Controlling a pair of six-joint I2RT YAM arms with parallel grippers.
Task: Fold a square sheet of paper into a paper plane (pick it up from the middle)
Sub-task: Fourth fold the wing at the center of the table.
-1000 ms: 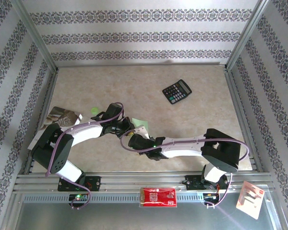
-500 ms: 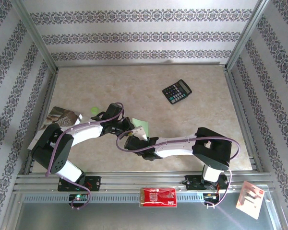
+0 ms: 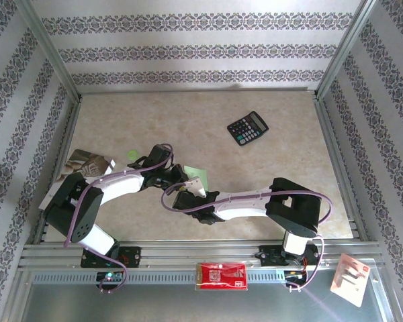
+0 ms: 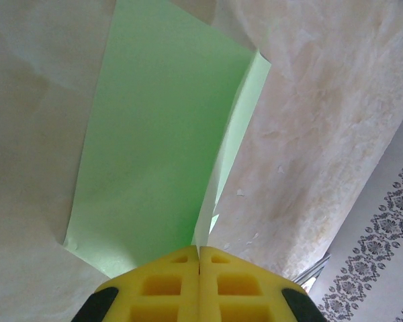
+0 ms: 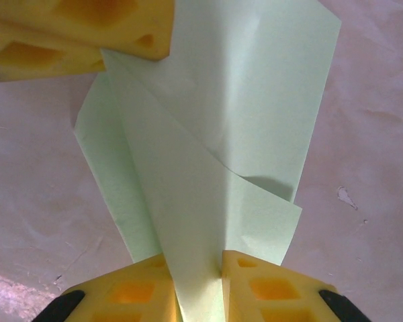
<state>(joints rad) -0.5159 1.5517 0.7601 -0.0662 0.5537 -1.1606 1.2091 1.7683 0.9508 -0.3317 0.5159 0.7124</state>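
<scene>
The folded green sheet (image 4: 154, 147), lengthwise away from the left hand (image 4: 199, 255) pinching it, is straddled by the narrowly parted right hand (image 5: 196, 268).

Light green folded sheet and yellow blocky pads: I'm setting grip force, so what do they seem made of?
Light green folded paper sheet: thin matte paper; it holds sharp creases and one flap curls. Yellow blocky pads of the right tool: probably soft foam or rubber, matte, with moulded square recesses; which is unclear.
</scene>
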